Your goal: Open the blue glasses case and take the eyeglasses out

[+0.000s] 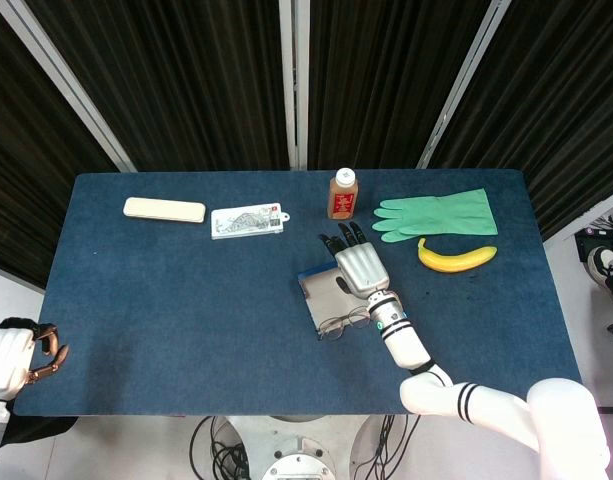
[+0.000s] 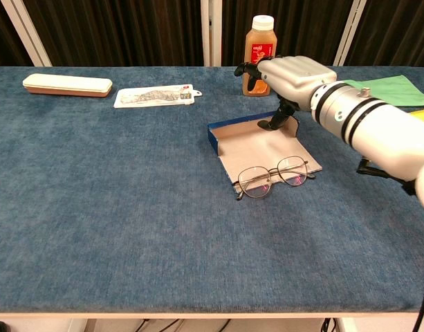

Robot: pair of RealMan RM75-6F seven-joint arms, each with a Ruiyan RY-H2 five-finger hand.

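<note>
Blue glasses case (image 2: 256,142) lies open just before the juice bottle (image 2: 259,45). Eyeglasses (image 2: 272,178) rest at the case's near edge, out on the flap. Right hand (image 2: 289,77) hovers over the case, fingers spread, empty. Left hand (image 1: 11,362) off the table's corner, fingers curled.

Both views are evenly and brightly lit from above, with no harsh glare. The blue table (image 1: 186,300) shows soft, faint shadows, the clearest a dark patch beside the left hand in the head view. The black curtain (image 1: 186,80) behind the far edge stays very dark. Focus is sharp across the tabletop. The chest view shows no clear bending at its edges, and the near table edge runs straight.
</note>
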